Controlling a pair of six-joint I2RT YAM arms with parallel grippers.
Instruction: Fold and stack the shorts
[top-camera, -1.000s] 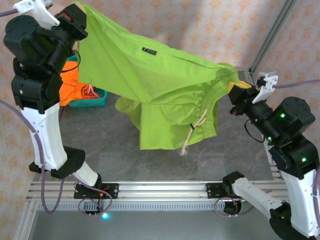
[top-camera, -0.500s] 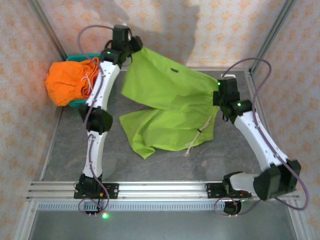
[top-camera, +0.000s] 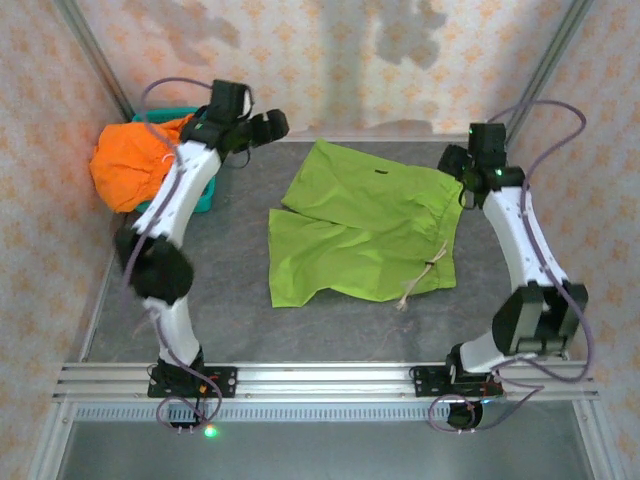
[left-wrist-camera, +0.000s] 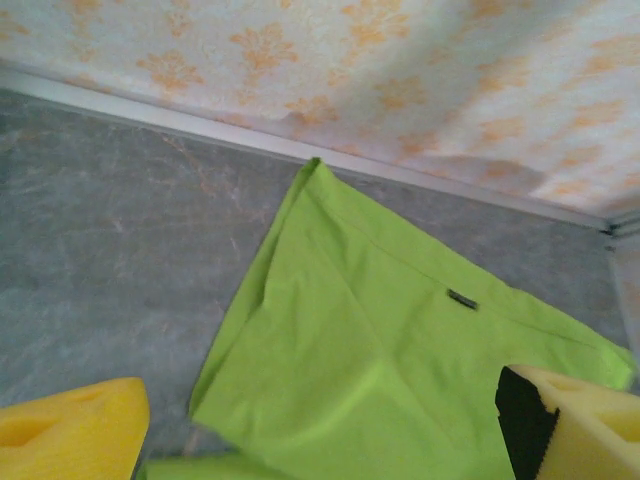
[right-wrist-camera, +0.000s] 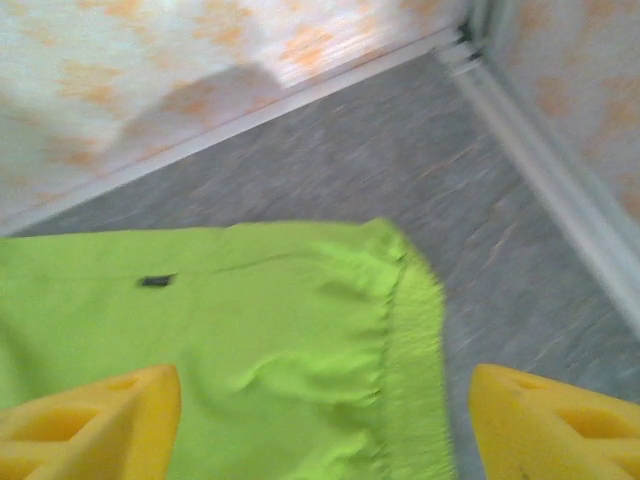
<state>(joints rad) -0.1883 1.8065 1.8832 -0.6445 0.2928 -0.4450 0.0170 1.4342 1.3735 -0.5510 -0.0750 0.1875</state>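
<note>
The green shorts (top-camera: 365, 225) lie flat mid-table, long axis left to right, waistband toward the right edge, legs pointing left. The left gripper (left-wrist-camera: 320, 440) and right gripper (right-wrist-camera: 320, 425) hang spread wide and empty near the shorts' far side. The orange shorts (top-camera: 130, 160) are heaped at the far left corner.

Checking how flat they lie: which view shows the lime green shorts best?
Top external: the lime green shorts show whole, spread on the table. Left wrist shows a part with the logo; right wrist, blurred, the gathered waistband.
</note>
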